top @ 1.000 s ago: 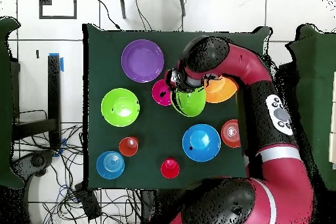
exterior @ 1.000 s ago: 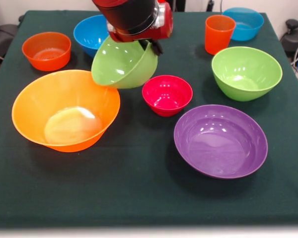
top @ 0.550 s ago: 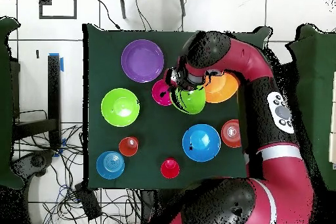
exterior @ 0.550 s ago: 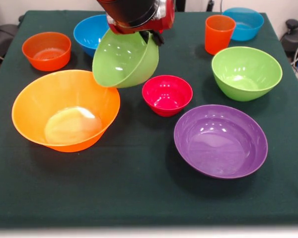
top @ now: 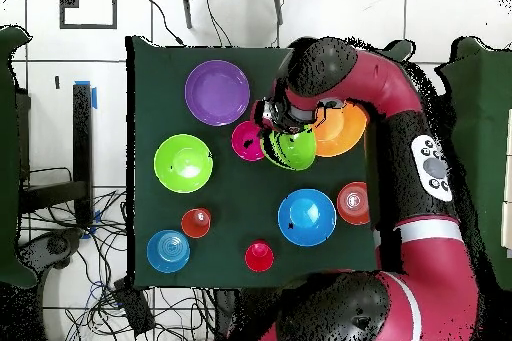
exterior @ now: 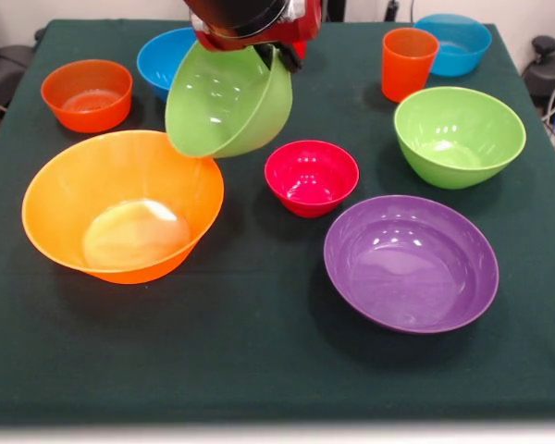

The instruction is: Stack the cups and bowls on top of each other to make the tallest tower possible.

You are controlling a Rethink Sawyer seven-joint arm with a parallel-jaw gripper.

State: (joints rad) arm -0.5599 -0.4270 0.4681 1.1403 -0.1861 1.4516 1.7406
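Observation:
My gripper [exterior: 282, 57] is shut on the far rim of a lime green bowl [exterior: 228, 104], which hangs tilted above the table, its low edge over the rim of the large orange bowl [exterior: 120, 205]. From overhead the held bowl [top: 291, 150] lies between the small red bowl [top: 246, 141] and the orange bowl [top: 342, 129], with the gripper [top: 272, 117] at its edge. The small red bowl [exterior: 311, 176] stands just right of the held one. The purple bowl [exterior: 410, 262], second green bowl [exterior: 459, 135] and orange cup [exterior: 409, 62] stand apart.
A blue bowl [exterior: 162, 57] sits behind the held bowl, partly hidden. An orange-red bowl [exterior: 86, 94] is at the far left, a light blue bowl [exterior: 455, 43] at the far right corner. The red cup [top: 259, 255] shows only from overhead, near the robot's edge.
The gripper has risen with the green bowl. Everything else stays where it was.

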